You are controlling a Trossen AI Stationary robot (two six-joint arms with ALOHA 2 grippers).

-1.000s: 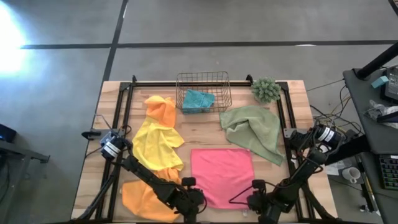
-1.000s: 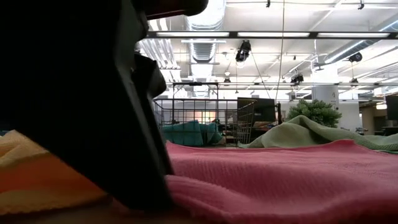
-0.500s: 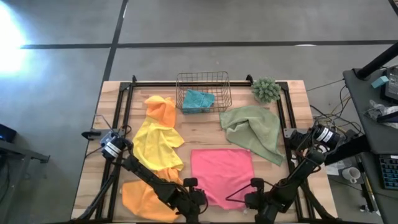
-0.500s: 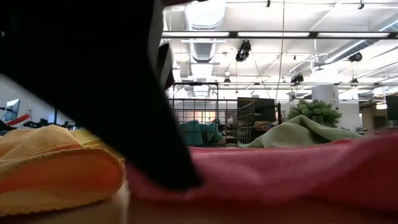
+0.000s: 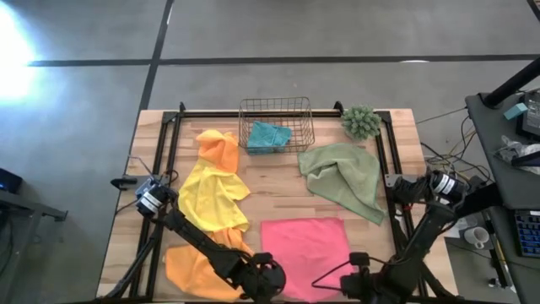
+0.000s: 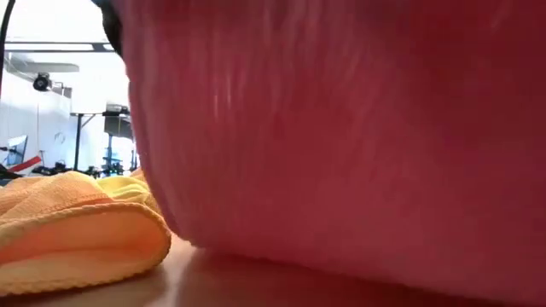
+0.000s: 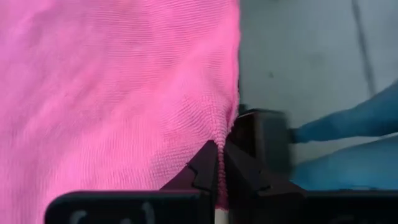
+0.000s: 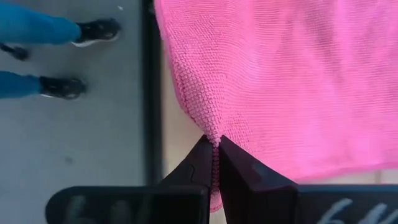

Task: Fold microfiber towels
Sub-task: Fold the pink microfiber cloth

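Pink microfiber towel (image 5: 305, 245) pinched at both near corners.
Left end effector (image 7: 219, 163) and right end effector (image 8: 215, 154) each clamp a corner at 6 o'clock on the table (image 5: 278, 181); orange towel (image 6: 77, 239) lies at 7 o'clock.

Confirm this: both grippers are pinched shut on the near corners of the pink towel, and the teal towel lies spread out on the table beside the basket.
One thing is wrong. The teal towel is not on the table; the high view shows it bunched inside the wire basket. The rest holds: the left gripper and right gripper are each shut on a near corner of the pink towel.
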